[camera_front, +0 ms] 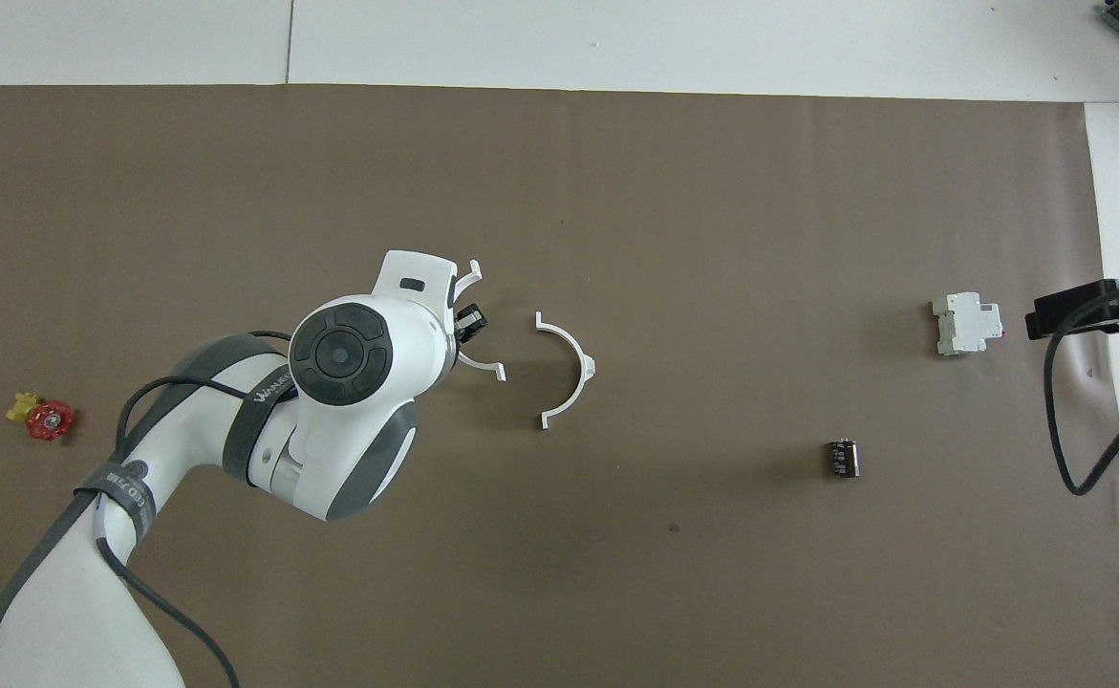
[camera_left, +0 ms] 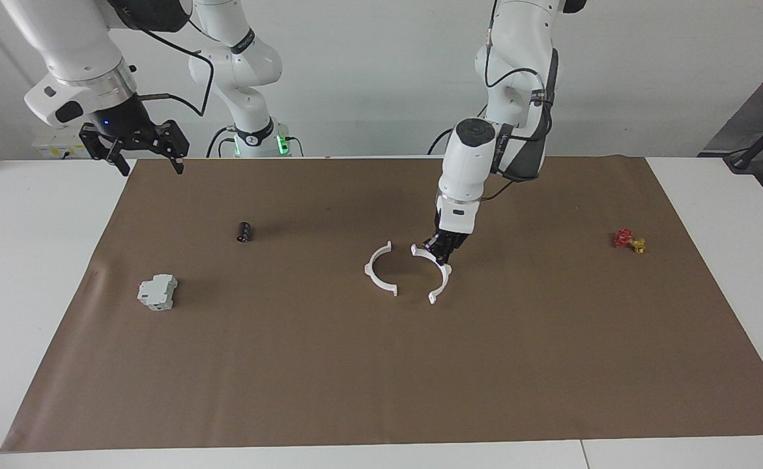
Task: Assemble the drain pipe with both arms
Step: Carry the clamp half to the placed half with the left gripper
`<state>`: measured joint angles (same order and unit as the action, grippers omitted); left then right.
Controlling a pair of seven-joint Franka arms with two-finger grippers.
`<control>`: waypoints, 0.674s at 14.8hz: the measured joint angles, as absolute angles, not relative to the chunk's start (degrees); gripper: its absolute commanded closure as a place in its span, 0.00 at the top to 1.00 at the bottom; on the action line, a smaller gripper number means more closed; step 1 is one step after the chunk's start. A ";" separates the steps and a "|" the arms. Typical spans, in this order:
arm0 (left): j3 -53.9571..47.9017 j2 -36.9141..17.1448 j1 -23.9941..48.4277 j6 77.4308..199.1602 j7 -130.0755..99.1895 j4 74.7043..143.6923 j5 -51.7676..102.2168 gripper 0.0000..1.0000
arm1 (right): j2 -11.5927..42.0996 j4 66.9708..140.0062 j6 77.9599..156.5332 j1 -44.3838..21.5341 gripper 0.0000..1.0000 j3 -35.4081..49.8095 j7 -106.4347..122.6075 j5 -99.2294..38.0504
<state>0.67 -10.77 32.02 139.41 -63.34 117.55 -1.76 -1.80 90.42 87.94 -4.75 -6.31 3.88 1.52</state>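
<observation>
you have two thin white plastic half-rings: one lying half-ring (camera_left: 378, 270) at the middle of the brown paper mat (camera_left: 381, 378), and one held half-ring (camera_left: 434, 273) just beside it, clamped in the left gripper (camera_left: 440, 250). the arm hides part of the held half-ring from overhead. the right gripper (camera_left: 148, 155) waits with fingers apart over the mat's right end.
</observation>
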 measured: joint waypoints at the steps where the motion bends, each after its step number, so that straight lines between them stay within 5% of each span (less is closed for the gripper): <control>1: 0.68 -10.75 32.45 139.41 -64.55 117.55 -1.86 0.00 | -1.79 90.42 87.94 -4.75 1.00 -6.31 3.88 1.52; 10: 0.77 -11.89 35.73 139.59 -70.80 118.39 -6.13 0.00 | -1.79 90.42 87.94 -4.75 1.00 -6.32 3.88 1.52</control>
<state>0.77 -11.89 35.73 139.59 -70.80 118.39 -6.13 -1.79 90.42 87.94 -4.75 -6.32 3.88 1.52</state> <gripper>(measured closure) 0.934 0.000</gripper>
